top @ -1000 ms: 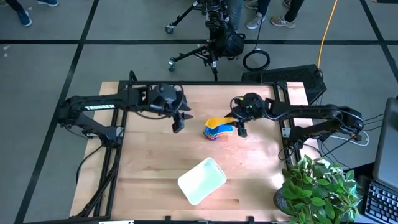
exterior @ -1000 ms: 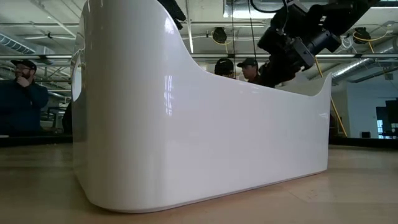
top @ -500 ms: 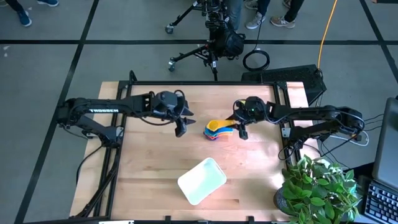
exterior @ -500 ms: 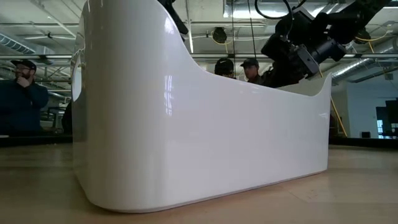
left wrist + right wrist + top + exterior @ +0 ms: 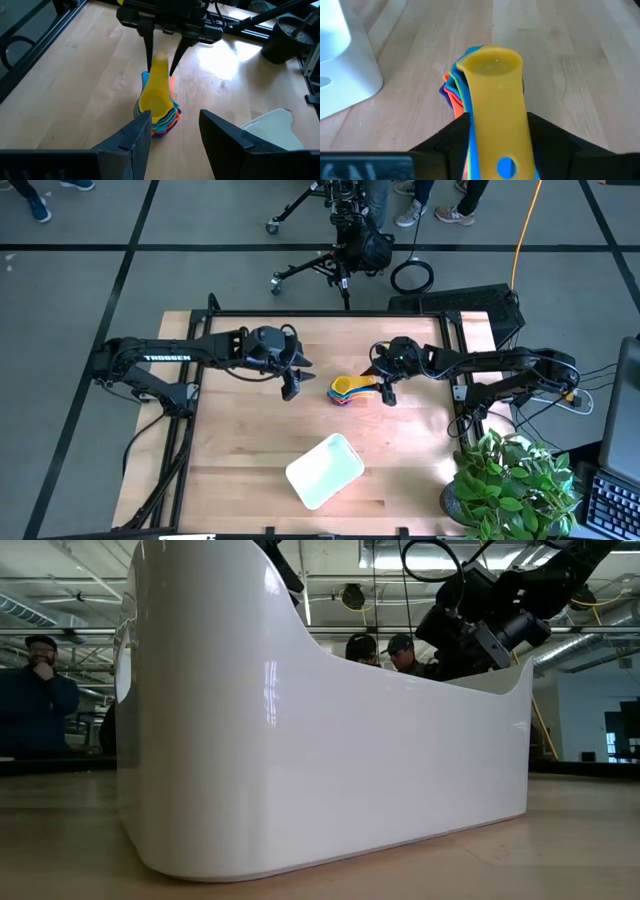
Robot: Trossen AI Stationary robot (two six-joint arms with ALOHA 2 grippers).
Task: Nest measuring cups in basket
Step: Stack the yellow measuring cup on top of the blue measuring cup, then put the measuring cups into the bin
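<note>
The measuring cups (image 5: 345,389) sit nested in one stack in the middle of the table. The yellow cup (image 5: 492,63) is on top, with blue, orange and red rims below it. Their handles point toward the table's right side. My right gripper (image 5: 386,392) stands at that side, opening around the handles. My left gripper (image 5: 290,387) hovers open just left of the stack, and its fingers (image 5: 134,137) are well above the table. The white basket (image 5: 324,470) lies nearer the table's near edge and fills the low view (image 5: 300,740). My right gripper (image 5: 499,122) is parting its two fingers, which stand at the side edges of the yellow handle (image 5: 497,112). It comes from the table's right, slanting down, with the fingers (image 5: 149,55) lying along the handles. The stack's bottom (image 5: 159,131) appears to rest on the table.
A potted plant (image 5: 510,485) stands off the table's near right corner. A tripod and cables lie on the floor beyond the far edge. People (image 5: 40,690) stand behind the table in the low view. Bare wood lies between the stack and the basket.
My left arm has stretched out, and its gripper has moved a little toward the near edge and the stack. My right gripper has started to open around the handles, and the stack has stayed in place.
</note>
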